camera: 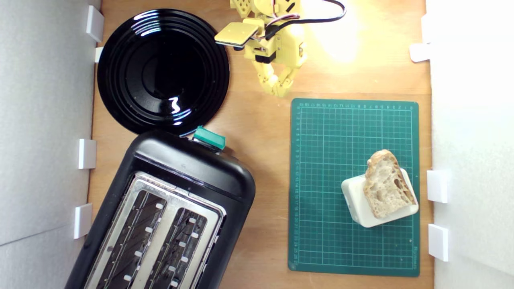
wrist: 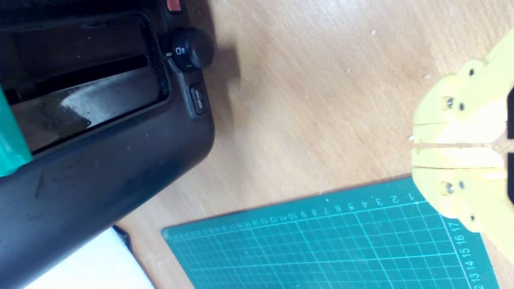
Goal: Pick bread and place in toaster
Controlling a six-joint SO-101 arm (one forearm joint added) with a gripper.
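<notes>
Wooden table [camera: 257, 120]: I see bread [camera: 387, 184] on a white block [camera: 363, 212]. My gripper [camera: 280, 91] is closed, empty, above the mat [camera: 333, 160]; toaster [camera: 168, 216] untouched.

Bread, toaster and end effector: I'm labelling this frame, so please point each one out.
bread [camera: 386, 188], exterior view, on the pale crumb at the slice's middle.
toaster [camera: 188, 166], exterior view, on the black casing above the slots.
end effector [wrist: 415, 143], wrist view, midway between the closed yellow fingertips.
</notes>
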